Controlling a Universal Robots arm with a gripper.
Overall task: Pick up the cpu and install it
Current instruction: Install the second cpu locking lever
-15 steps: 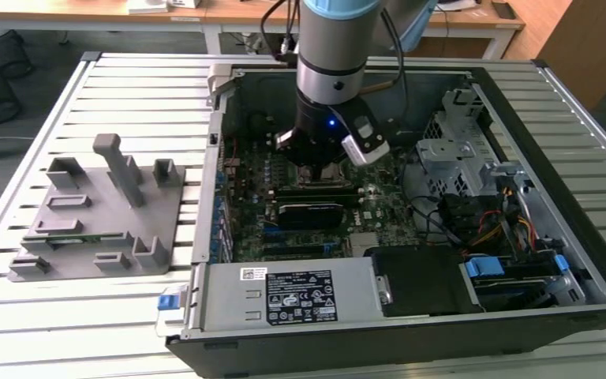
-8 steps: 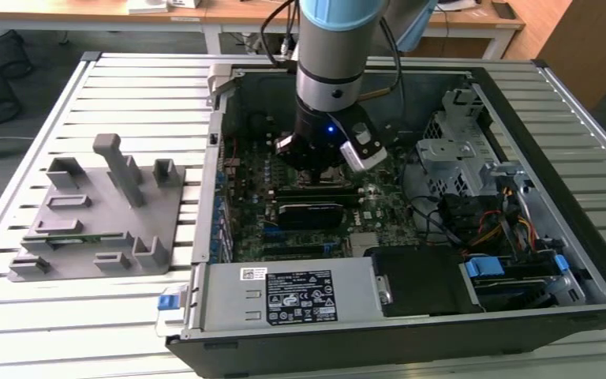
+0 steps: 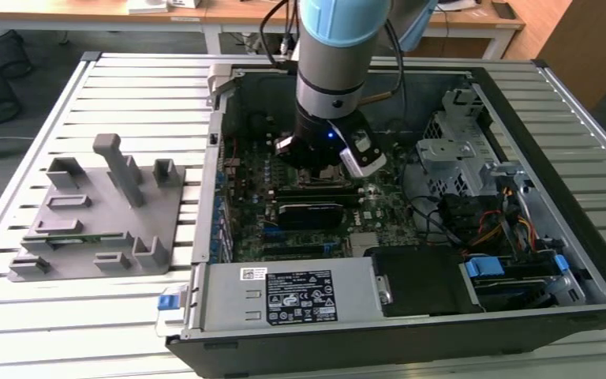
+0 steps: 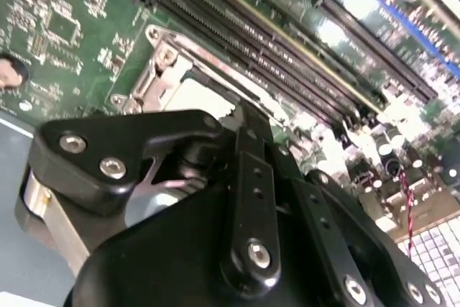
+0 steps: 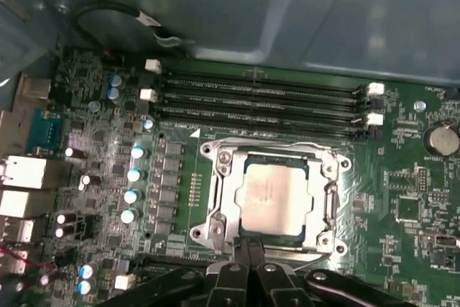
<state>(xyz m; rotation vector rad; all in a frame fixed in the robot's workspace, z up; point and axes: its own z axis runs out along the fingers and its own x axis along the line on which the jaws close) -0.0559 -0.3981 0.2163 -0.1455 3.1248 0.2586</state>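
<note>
The cpu (image 5: 273,195), a flat square chip with a silver-grey top, lies flat inside the metal socket frame (image 5: 218,177) on the green motherboard (image 5: 100,141). My gripper (image 5: 250,251) hangs just at the socket's edge, its two black fingertips pressed together with nothing between them. In the second wrist view the gripper (image 4: 243,121) stands directly over the socket, where a pale patch of the cpu (image 4: 198,97) shows. In the exterior view the gripper (image 3: 319,164) reaches down into the open computer case (image 3: 555,237), covering most of the socket.
Several memory slots (image 5: 259,98) run beside the socket. A black rectangular module (image 3: 308,213) lies near the socket. A power supply (image 3: 293,296), a drive cage (image 3: 461,150) and cables (image 3: 492,229) crowd the case. A grey parts fixture (image 3: 103,213) stands on the slatted table at the exterior view's left.
</note>
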